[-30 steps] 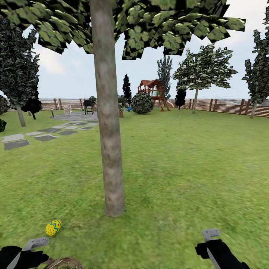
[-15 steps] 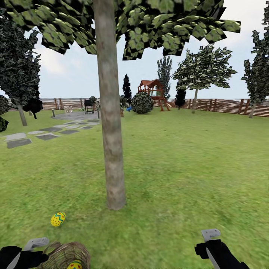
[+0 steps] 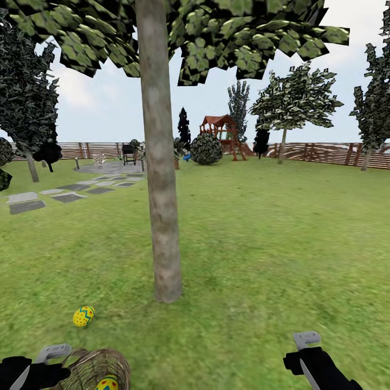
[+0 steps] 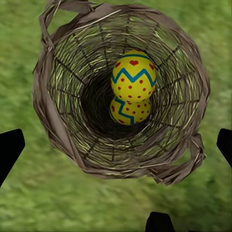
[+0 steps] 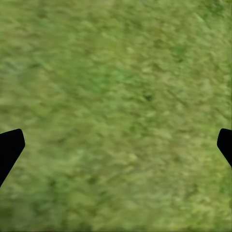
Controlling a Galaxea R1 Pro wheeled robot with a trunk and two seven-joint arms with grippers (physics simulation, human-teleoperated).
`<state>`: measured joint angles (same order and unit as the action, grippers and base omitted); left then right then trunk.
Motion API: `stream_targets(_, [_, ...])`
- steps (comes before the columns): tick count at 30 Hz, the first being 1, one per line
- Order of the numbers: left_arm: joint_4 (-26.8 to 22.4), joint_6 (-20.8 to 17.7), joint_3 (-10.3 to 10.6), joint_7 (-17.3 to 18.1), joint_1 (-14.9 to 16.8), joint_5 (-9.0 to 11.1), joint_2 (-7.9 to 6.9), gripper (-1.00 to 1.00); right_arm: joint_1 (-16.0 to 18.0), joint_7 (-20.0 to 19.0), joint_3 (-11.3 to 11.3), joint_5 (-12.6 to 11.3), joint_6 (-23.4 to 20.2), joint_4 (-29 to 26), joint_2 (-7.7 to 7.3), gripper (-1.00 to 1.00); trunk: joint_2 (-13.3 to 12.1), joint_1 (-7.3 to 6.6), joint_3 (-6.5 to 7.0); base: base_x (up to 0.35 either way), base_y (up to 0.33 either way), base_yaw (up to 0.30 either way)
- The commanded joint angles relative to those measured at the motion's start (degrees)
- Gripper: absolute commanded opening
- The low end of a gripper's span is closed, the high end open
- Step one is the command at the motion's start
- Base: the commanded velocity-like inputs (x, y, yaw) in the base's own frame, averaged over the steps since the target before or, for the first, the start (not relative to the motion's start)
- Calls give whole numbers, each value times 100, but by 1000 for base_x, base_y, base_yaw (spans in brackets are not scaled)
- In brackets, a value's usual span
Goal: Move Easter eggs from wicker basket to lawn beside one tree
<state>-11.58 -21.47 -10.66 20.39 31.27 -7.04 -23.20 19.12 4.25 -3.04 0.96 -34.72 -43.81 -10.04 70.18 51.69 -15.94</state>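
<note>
The left gripper [image 4: 116,145] hangs over the wicker basket [image 4: 53,121] with its fingers spread wide, holding nothing. Inside the deep brown weave lie two Easter eggs [image 4: 134,76], yellow with red dots and blue-green zigzags, one stacked on the other. The right gripper [image 5: 116,145] is likewise spread above bare lawn [image 5: 116,87]. Farther out, a third egg [image 3: 83,316] rests on the grass near the tree [image 3: 162,216] with its mottled grey-brown trunk.

— What colours am I getting on the eggs [image 4: 133,77]?
— Yellow, red dots, blue zigzags. My basket [image 4: 63,121] reads brown wicker; lawn [image 3: 271,244] mottled green; trunk [image 3: 162,206] grey-brown, I think.
</note>
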Motion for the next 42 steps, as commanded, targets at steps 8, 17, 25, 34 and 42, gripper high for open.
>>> stream_targets(8, [-11,-31,-53,35,2,-54,0,100,4,23,-30,6,-35,-5,-7,100,327,177,-152,0,0,0])
stream_targets(17, [-11,-26,-58,35,2,-49,-1,100,4,23,-30,9,-29,-11,-7,100,688,374,-313,0,0,0])
stream_targets(25, [-11,-24,-59,43,2,-43,-1,100,4,23,-30,9,-26,-5,1,100,1009,550,-457,0,0,0])
stream_targets(34, [-11,-24,-59,44,2,-43,-1,100,4,23,-30,9,-26,-5,2,100,1370,748,-619,0,0,0])
stream_targets(42, [-12,-24,-59,44,2,-43,-1,100,4,23,-30,9,-26,-5,2,100,1691,923,-762,0,0,0])
